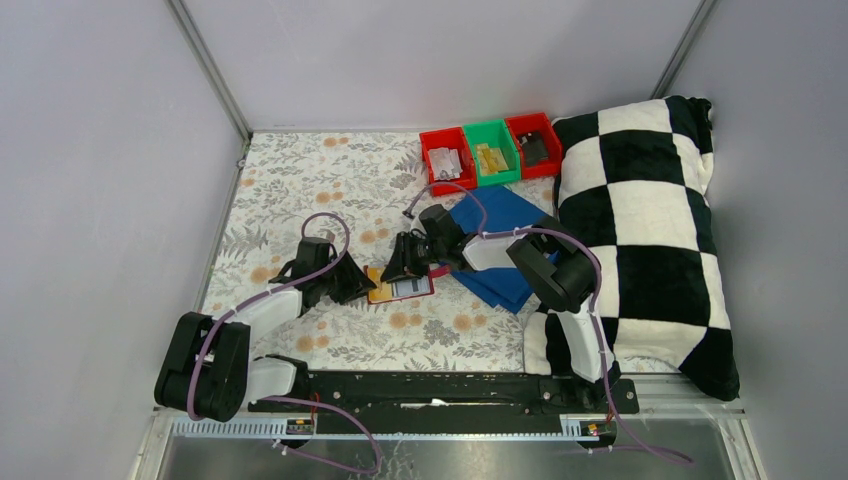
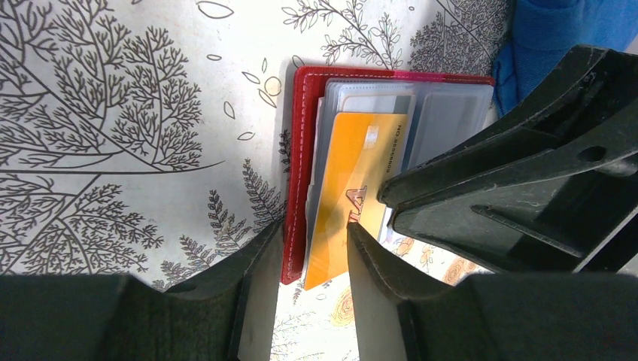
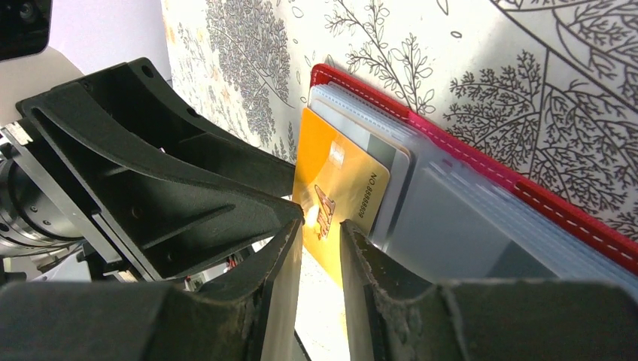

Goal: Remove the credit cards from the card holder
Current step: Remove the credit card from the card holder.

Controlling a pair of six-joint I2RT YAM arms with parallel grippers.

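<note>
The red card holder [image 1: 437,271] lies open on the floral cloth between both arms, its red edge [image 2: 297,150] and clear sleeves showing. A tan-yellow credit card [image 2: 353,173] sticks halfway out of a sleeve, toward the left arm. A pale card [image 2: 372,101] stays tucked behind it. My left gripper [image 2: 312,252] is open, and its fingers straddle the card's free end and the holder's red edge. My right gripper [image 3: 322,241] is open by a narrow gap. Its tips rest at the yellow card [image 3: 338,188] from the other side, close to the left gripper [image 3: 297,199].
A blue cloth [image 1: 505,250] lies under the right arm. At the back stand a red bin [image 1: 447,160], a green bin [image 1: 491,152] and another red bin [image 1: 533,143]. A black-and-white checked pillow [image 1: 640,230] fills the right side.
</note>
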